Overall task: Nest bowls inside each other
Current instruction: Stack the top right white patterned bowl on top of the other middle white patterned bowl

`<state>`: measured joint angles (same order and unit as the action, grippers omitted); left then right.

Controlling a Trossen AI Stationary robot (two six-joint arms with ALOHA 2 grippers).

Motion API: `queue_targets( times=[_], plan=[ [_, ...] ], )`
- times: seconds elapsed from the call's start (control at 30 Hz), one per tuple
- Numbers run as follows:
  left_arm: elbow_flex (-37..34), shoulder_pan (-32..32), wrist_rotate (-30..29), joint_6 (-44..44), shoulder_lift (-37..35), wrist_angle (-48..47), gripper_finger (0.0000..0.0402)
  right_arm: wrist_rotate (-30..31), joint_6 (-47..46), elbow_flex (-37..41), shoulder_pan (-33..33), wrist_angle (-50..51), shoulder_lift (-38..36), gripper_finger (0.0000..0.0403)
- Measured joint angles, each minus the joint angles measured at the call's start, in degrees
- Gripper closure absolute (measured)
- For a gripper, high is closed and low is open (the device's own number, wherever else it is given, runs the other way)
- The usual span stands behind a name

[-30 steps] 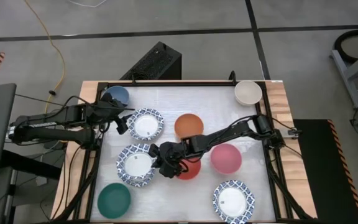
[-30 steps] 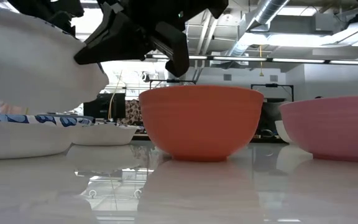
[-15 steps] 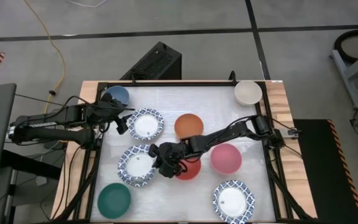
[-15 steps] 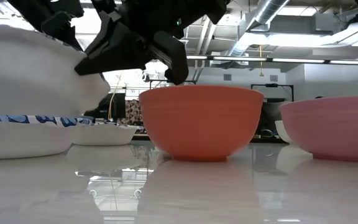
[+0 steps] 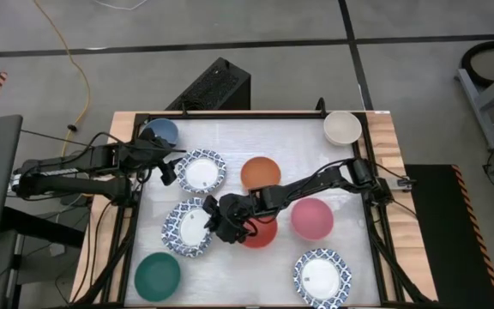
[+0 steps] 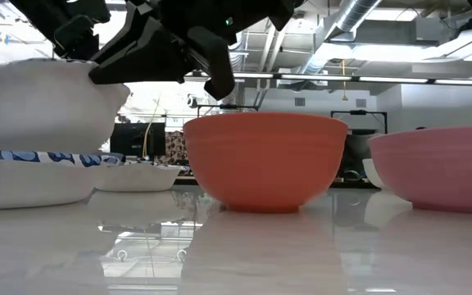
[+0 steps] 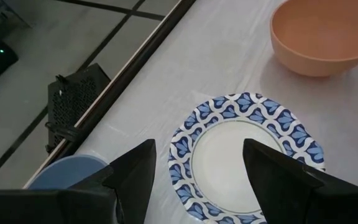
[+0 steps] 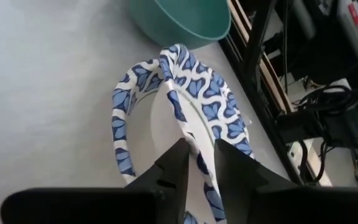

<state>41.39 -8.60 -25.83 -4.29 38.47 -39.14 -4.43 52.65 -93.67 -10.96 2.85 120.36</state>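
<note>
Seen from above, my right gripper reaches across the middle of the table and sits at the rim of a tilted patterned bowl, which leans inside a second blue-rimmed bowl lying flat beneath it. My own wrist camera shows the two dark fingers parted only narrowly, the blue-and-white rim of that tilted bowl passing between them, though I cannot tell whether they are pressing on it. Just beside the gripper stands the red bowl, with the pink bowl next to it and the orange bowl a little farther back. The green bowl rests near the front left corner, another patterned bowl toward the front right, the cream bowl at the far right corner. My left gripper waits at the far left with its fingers spread wide, holding nothing, between the plain blue bowl and one more patterned bowl.
</note>
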Motion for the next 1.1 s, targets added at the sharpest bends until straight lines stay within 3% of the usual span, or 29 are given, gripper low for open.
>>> queue_targets(
  times=[0.57, 0.7, 0.83, 1.1],
  plan=[
    [0.00, 0.00, 0.01, 0.00, -0.01, -0.02, 0.0169, -0.76, -3.79, 0.00, -0.80, -3.25, 0.00, 0.0185],
    [0.00, 0.00, 0.00, 0.00, 0.01, -0.02, 0.0169, -0.83, -5.01, 0.00, -1.12, -4.28, -0.04, 0.0178],
    [0.00, 0.00, 0.01, 0.00, -0.01, -0.02, 0.0169, -1.39, -12.33, 0.00, -0.40, -2.87, -0.04, 0.0178],
    [0.00, 0.00, 0.01, 0.00, 0.01, -0.02, 0.0169, -10.64, -20.41, 0.00, 0.50, -2.82, -0.83, 0.0178]
  ],
)
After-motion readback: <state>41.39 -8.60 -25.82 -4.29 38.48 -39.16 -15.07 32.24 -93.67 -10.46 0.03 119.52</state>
